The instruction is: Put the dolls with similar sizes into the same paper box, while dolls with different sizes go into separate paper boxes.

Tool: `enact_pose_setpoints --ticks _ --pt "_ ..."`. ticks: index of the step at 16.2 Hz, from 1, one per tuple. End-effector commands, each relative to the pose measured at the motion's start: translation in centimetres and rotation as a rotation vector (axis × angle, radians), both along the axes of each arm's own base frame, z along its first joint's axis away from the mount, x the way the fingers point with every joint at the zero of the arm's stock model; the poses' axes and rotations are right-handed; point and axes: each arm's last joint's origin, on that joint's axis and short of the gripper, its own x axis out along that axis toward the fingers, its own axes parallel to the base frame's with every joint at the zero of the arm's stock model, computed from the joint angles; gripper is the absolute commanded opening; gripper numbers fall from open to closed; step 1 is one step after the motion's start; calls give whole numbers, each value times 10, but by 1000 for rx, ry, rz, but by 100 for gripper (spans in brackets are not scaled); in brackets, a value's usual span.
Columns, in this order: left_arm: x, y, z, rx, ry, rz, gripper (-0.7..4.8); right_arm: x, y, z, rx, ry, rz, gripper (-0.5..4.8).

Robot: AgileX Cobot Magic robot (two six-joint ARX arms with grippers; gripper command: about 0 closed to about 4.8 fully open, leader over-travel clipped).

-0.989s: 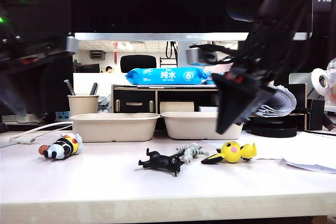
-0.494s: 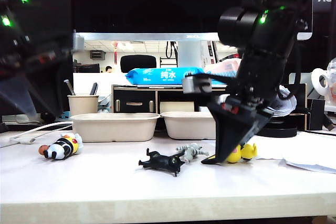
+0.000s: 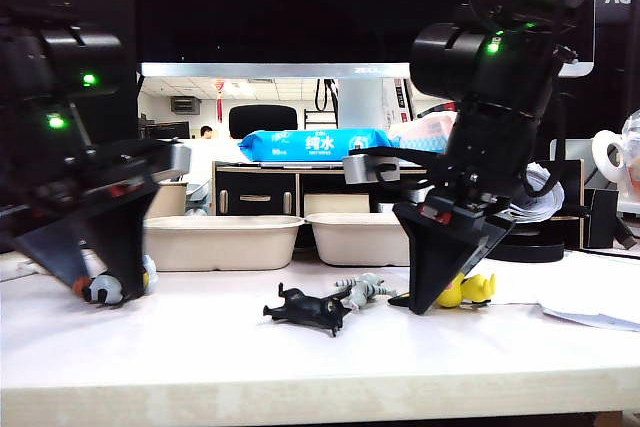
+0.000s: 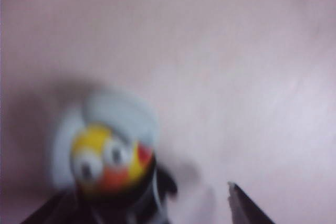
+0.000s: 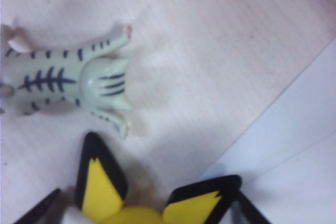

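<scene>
Left gripper (image 3: 95, 282) is low on the pale matte tabletop (image 3: 300, 347), jaws wide, straddling the glossy black-white-yellow striped plastic doll (image 4: 107, 163), not clamped yet. Right gripper (image 3: 440, 282) is also spread wide w/ nothing held, over the smooth yellow round-headed doll (image 3: 470, 289) w/ pointy black-edged ears. The tiny white-grey striped doll (image 5: 68, 77) & black four-legged doll (image 3: 305, 309) lie btwn them. Two beige pulp-paper trays (image 3: 220, 240) sit behind.
</scene>
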Motion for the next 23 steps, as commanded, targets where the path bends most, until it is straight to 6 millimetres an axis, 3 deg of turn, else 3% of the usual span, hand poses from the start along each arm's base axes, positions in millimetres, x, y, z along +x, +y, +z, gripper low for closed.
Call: enact_pose_setpoints --ticks 1,2,3,4,7,8,12,14,17,18,21,23 --pt "4 -1 -10 -8 20 30 389 -2 -1 -6 -10 34 4 398" --pt "5 -1 -12 -8 20 29 326 -2 -1 -7 -11 35 4 377" --pt "6 -2 -15 -13 27 23 215 -3 -1 -7 -13 40 4 280" --pt "6 -2 -16 -24 37 19 163 -4 -2 -7 -20 50 4 191" --pt "5 -2 -16 -24 47 17 75 -3 -2 -7 -38 44 -7 122" --pt "4 -2 -16 -22 53 19 2 -3 -2 -6 -33 42 -20 50" --pt "2 -1 -14 -19 70 30 -6 8 4 16 24 5 -77 44" --pt "1 -1 -2 -37 26 55 -6 18 13 52 160 -40 -57 39" --pt "8 -3 23 -127 -141 93 -6 33 32 77 329 -129 -52 39" --pt "13 -5 40 -182 -233 126 -6 40 45 85 379 -193 -40 39" --pt "33 -8 70 -214 -472 179 -6 64 70 90 432 -237 -47 40" --pt "49 -9 68 -191 -567 217 -6 89 85 85 460 -234 -76 45"
